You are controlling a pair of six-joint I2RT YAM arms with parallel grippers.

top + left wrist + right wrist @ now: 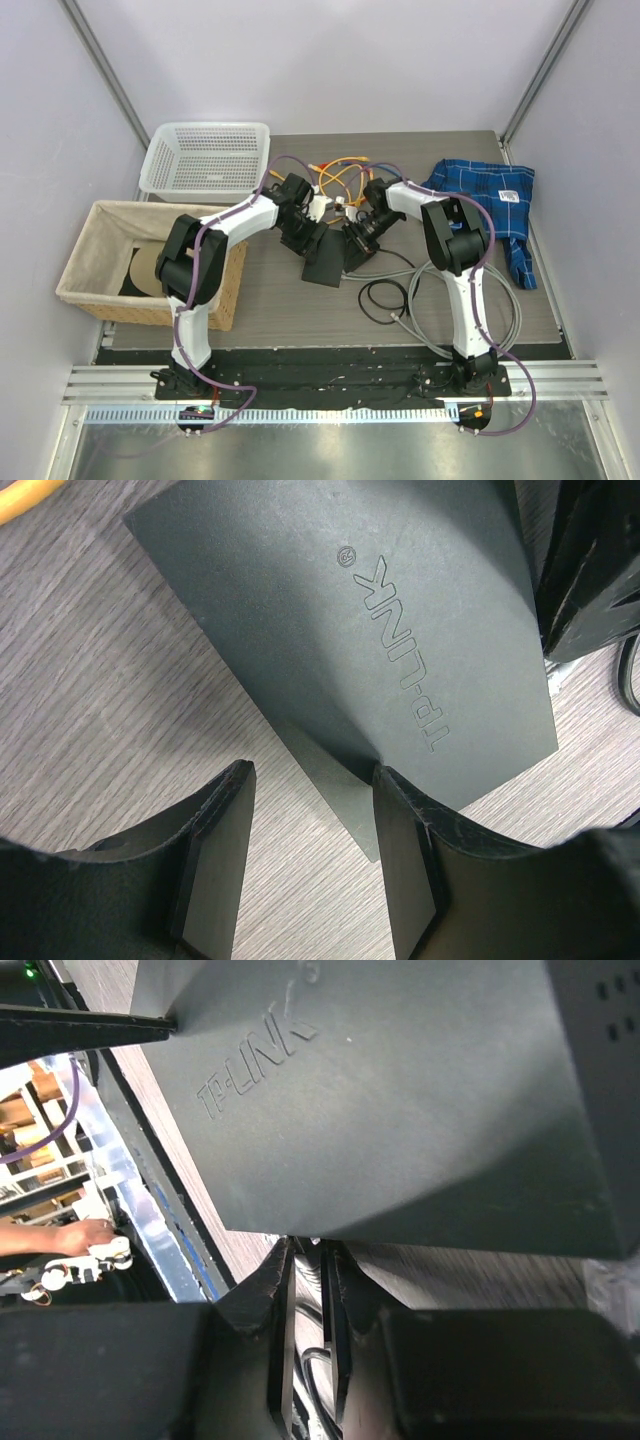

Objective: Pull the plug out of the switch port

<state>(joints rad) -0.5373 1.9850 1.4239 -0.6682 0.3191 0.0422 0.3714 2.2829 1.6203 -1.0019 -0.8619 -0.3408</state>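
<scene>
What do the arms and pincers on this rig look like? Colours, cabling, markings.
The left arm and right arm have white link shells with black joint housings. A thin purple cable runs along each arm from base to wrist. The left pincer and right pincer are matte black with flat, slab-like fingers, their edges scuffed pale. No markings are readable on either.

Bright, even overhead light, soft shadows; wrist views dimmer, foreground soft, faint sheen on switch point(300, 600).
</scene>
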